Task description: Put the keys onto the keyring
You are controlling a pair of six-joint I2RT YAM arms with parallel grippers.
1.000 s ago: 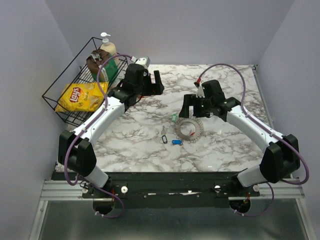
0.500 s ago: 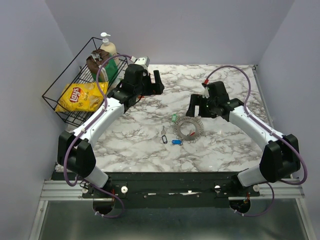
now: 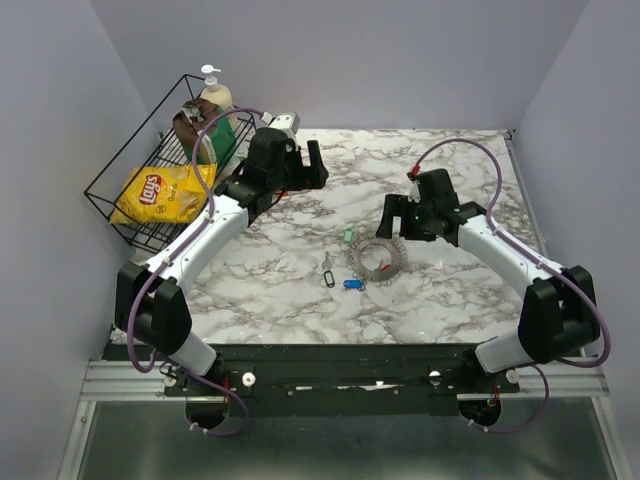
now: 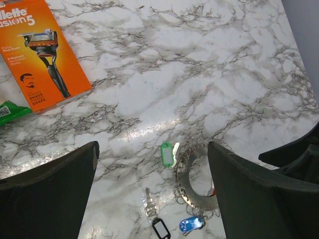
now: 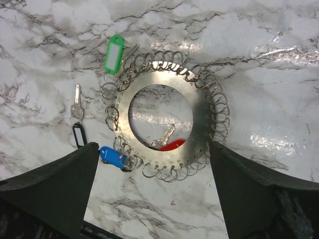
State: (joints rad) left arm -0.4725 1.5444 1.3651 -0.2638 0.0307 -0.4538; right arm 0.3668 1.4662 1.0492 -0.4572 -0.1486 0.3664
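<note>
While both sets of jaws stand wide apart and hold nothing, the keyring lies flat on the marble worktop beneath the right gripper. The green-tagged key meets the ring's far-left loops, the blue-tagged key its near-left loops. The red-tagged key rests inside the hole. The silver key lies just left, apart. The left gripper hovers well away.
</note>
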